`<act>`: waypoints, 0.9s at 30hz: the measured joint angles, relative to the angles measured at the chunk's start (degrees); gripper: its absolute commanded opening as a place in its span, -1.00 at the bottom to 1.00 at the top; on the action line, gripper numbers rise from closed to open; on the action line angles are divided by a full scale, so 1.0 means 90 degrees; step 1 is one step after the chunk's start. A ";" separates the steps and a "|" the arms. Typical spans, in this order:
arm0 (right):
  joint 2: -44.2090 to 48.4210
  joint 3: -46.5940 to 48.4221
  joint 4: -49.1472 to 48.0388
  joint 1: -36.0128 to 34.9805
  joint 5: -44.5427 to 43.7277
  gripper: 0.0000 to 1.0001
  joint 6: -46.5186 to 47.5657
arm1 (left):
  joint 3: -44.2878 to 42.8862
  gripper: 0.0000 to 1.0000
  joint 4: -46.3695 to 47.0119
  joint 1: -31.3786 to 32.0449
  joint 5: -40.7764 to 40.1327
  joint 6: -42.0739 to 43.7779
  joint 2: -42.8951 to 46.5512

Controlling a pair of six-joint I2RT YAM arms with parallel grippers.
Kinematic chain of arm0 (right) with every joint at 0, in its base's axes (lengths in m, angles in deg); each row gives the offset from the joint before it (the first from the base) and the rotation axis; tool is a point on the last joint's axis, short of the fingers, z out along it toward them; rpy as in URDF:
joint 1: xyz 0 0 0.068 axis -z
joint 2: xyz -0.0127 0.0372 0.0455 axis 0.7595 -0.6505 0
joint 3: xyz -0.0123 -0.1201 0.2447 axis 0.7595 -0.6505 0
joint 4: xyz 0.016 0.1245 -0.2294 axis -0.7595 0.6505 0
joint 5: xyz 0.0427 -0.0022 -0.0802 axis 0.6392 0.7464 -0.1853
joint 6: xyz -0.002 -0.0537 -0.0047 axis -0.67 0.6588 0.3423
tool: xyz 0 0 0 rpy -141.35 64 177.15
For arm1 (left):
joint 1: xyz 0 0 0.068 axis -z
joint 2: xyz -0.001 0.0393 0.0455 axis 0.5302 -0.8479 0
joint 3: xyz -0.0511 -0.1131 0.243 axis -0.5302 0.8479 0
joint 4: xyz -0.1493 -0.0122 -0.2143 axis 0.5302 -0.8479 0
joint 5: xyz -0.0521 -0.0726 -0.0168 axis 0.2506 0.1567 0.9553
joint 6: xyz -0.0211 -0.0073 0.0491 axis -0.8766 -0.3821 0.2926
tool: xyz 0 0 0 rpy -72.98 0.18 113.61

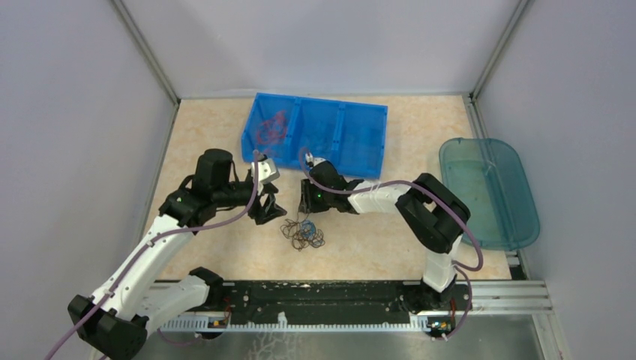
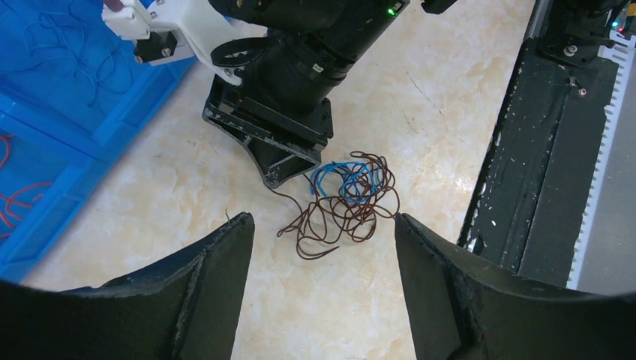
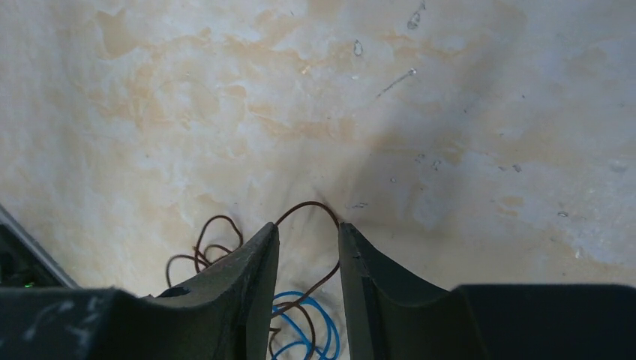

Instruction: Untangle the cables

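Note:
The cables (image 1: pixel 304 234) are a small clump of thin dark brown and blue curly wires on the table between my two grippers. The clump also shows in the left wrist view (image 2: pixel 346 201). My left gripper (image 1: pixel 268 214) is wide open and empty just left of the clump, which lies just beyond its fingertips (image 2: pixel 322 219). My right gripper (image 1: pixel 307 211) points down at the clump's far edge. Its jaws (image 3: pixel 307 226) stand narrowly open, with a brown wire loop (image 3: pixel 311 208) and blue wire (image 3: pixel 311 334) between them.
A blue three-compartment bin (image 1: pixel 358 133) stands behind the grippers; its left compartment holds red wires (image 1: pixel 270 127), and thin blue wires lie in another (image 2: pixel 75 45). A teal tray (image 1: pixel 487 191) is at the right. The black rail (image 1: pixel 315 296) runs along the near edge.

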 measured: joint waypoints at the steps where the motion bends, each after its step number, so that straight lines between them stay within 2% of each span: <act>1: 0.0000 0.0000 0.0075 -0.0019 -0.0070 -0.23 0.0083 | 0.0000 0.50 0.0000 0.0000 0.0000 0.0000 0.0002; 7: 0.0085 -0.0007 0.0245 -0.0185 -0.0146 -0.19 0.0357 | 0.0000 0.50 0.0000 0.0000 0.0005 0.0005 0.0005; 16: 0.0916 -0.0002 0.0274 -0.0209 -0.0401 -0.18 0.0561 | 0.0000 0.51 0.0000 0.0000 0.0024 0.0010 0.0007; 21: 0.0865 -0.0002 0.0522 -0.0209 -0.0444 -0.18 0.0661 | 0.0000 0.51 0.0000 0.0000 0.0056 0.0010 0.0007; 27: 0.0318 0.0049 0.0719 -0.0209 -0.0386 -0.26 0.0687 | 0.0000 0.52 0.0000 0.0000 0.0073 0.0015 0.0007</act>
